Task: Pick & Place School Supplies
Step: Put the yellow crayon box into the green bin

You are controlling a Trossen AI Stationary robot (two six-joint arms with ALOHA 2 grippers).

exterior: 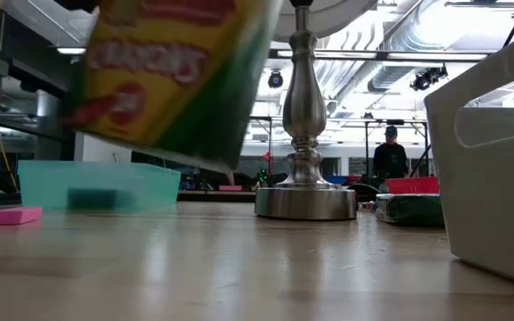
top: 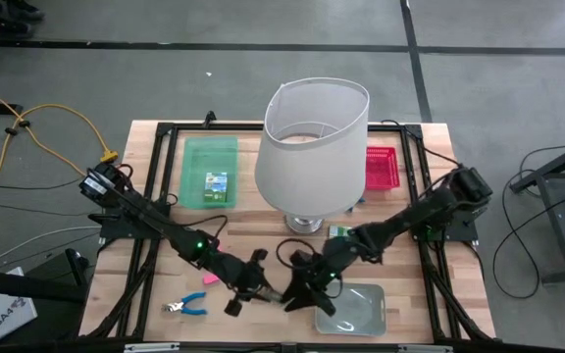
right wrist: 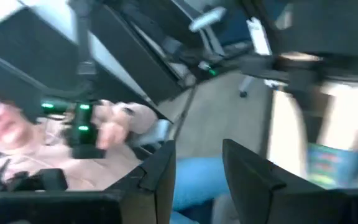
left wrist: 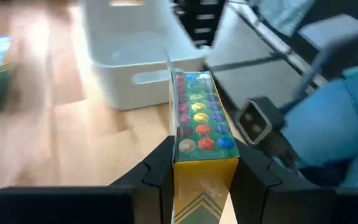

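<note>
The left hand (left wrist: pixel 205 180) pinches a crayon box (left wrist: pixel 199 121) upright, lifted above the bench (top: pixel 145 294) near the clear tray (top: pixel 353 309). The right hand (right wrist: pixel 197 177) is spread, holding nothing, just beside the left hand over the bench's front.

Both claws meet beside the grey tray (top: pixel 353 312), pliers (top: pixel 185 307) lying apart.
</note>
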